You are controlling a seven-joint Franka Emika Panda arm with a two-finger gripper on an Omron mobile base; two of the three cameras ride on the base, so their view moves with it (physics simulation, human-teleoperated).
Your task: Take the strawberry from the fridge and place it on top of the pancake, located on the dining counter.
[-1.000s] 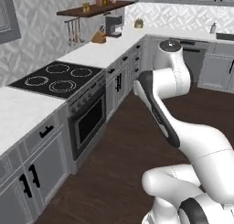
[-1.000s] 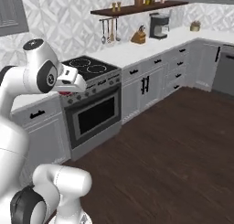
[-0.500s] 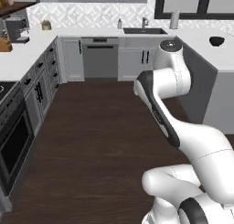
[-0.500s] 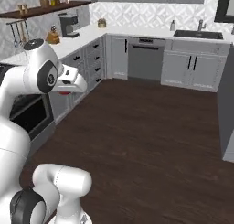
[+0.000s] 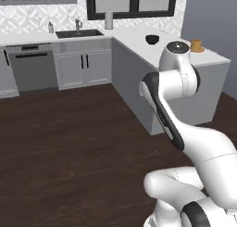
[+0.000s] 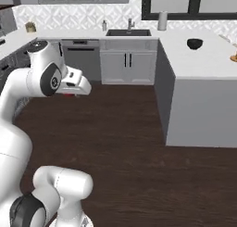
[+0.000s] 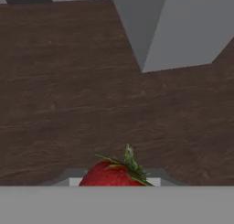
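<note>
In the hand view the strawberry (image 7: pixel 114 175), dark red with green leaves, sits at the bottom above the wood floor. My gripper (image 6: pixel 69 93) hangs at chest height over the floor, shut on the strawberry (image 6: pixel 68 95), which shows as a small red spot under the hand. The pancake (image 5: pixel 196 46) rests on its tan plate at the far end of the dining counter (image 5: pixel 173 50), well away from the gripper. At the right edge of the right base view the pancake (image 6: pixel 234 58) lies on the same dining counter (image 6: pixel 203 64). The fridge is out of view.
A black bowl (image 5: pixel 152 39) stands on the dining counter nearer the window. Behind it are a sink (image 6: pixel 128 32), a paper towel roll (image 6: pixel 162 21) and grey cabinets (image 6: pixel 125 66). Open dark wood floor (image 5: pixel 69 142) lies between me and the counter's grey side (image 7: pixel 183 31).
The whole scene has swung as the base turned: the stove wall left the views, and the sink and dining counter came in. The gripper stays shut on the strawberry.
</note>
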